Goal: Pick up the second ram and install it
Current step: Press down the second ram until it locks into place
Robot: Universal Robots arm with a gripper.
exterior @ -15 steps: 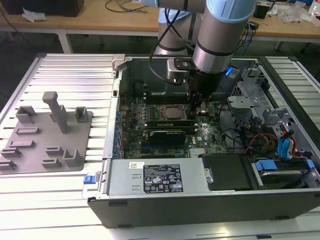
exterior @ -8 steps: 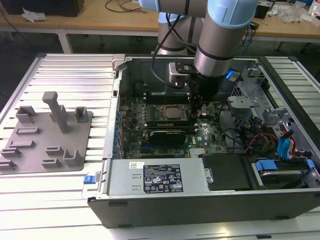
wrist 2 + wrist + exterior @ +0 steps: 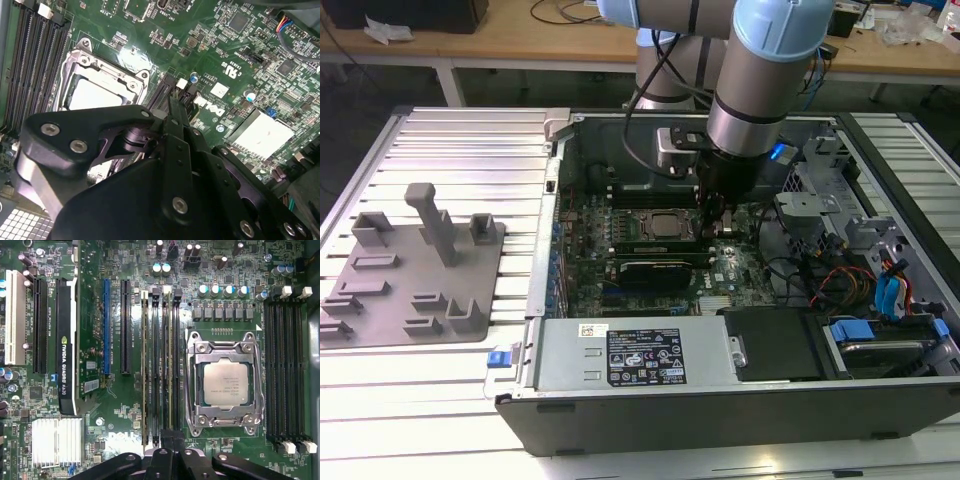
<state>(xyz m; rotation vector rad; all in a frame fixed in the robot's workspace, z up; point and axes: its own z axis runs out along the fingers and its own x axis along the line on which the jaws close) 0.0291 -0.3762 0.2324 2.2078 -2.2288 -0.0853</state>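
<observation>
The second ram (image 3: 170,365) stands edge-on in a memory slot beside the CPU socket (image 3: 225,385), showing as a thin green-yellow line. My gripper (image 3: 172,440) sits over one end of it, fingers drawn together on its top edge. In the second wrist view the gripper (image 3: 175,107) points down at the slot row, with a thin sliver at its tip. In the exterior view the gripper (image 3: 712,225) reaches down into the open computer case, just to the exterior view's right of the CPU socket (image 3: 660,225). Another stick (image 3: 145,365) stands two slots away.
A grey holder tray (image 3: 420,270) with posts lies on the table at the exterior view's left. A black graphics card (image 3: 67,340) and a silver heatsink (image 3: 55,440) sit beyond the slots. Empty black memory slots (image 3: 287,370) flank the socket's other side. Cables and drive bays (image 3: 880,290) crowd the case's right.
</observation>
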